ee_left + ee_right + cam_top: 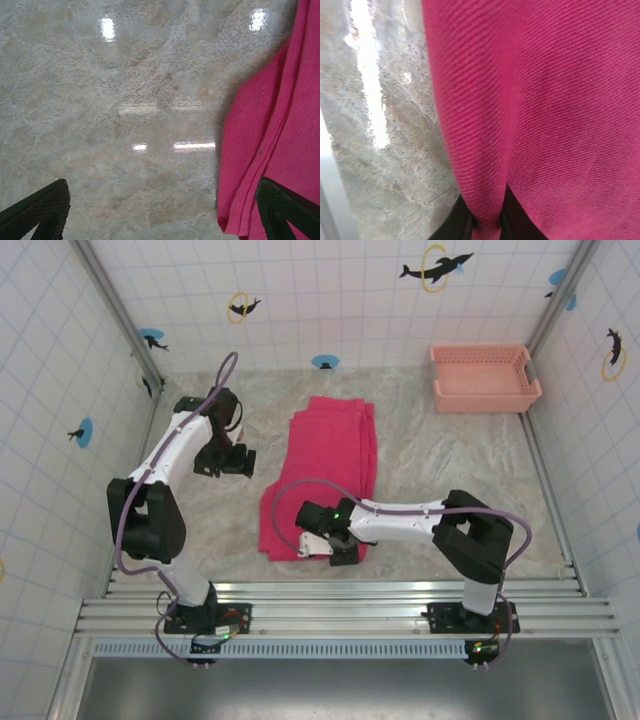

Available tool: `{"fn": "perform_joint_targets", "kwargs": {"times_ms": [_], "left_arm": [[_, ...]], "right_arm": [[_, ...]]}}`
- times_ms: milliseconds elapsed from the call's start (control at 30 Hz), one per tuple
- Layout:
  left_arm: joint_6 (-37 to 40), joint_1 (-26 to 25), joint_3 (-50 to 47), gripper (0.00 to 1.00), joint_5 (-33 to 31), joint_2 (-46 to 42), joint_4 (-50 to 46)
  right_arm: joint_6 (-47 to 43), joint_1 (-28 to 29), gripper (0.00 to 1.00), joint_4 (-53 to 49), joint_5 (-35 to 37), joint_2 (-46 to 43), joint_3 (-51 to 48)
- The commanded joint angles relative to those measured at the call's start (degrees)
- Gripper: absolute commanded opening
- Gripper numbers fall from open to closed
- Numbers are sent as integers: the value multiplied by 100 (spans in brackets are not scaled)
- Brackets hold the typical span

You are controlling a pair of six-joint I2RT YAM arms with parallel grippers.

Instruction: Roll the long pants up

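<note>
Long pants (330, 460): folded lengthwise into a narrow strip, flat on the table (450, 455), stretching away from the right gripper (330, 545), which sits at the strip's near end. Right wrist view: a ridge of the fabric is pinched between the dark fingers (452, 227), jaws narrow on it. Left gripper (236, 460) is just left of the strip's far half, jaws spread wide over bare tabletop, the cloth edge beside its right finger (287, 210). Pink basket (485, 390) lies well beyond the right gripper, in the far right corner.
</note>
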Motion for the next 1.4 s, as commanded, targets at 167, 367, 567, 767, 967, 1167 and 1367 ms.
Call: {"fn": "perform_joint_targets", "kwargs": {"times_ms": [167, 367, 567, 767, 967, 1167, 1367], "left_arm": [[130, 33, 200, 97, -3, -66, -108], [488, 20, 169, 97, -227, -252, -190], [602, -146, 99, 98, -237, -445, -222], [551, -568, 157, 98, -140, -430, -248], [166, -1203, -208, 95, 309, -378, -99], [-215, -1450, -876, 80, 894, -277, 379], [-167, -1471, -809, 77, 764, 377, 473]], "right_arm": [[-92, -671, 3, -1790, -2900, 342, 1746], [478, -1638, 4, -2386, -4535, 961, 2793], [761, -2329, 5, -2497, -5445, 1918, 3264], [801, -2729, 5, -2527, -5858, 2573, 3470], [732, -3137, 5, -2603, -6060, 2902, 3531], [683, -3296, 6, -2684, -6234, 3044, 3607], [627, -3298, 7, -2737, -6290, 3092, 3577]]}}
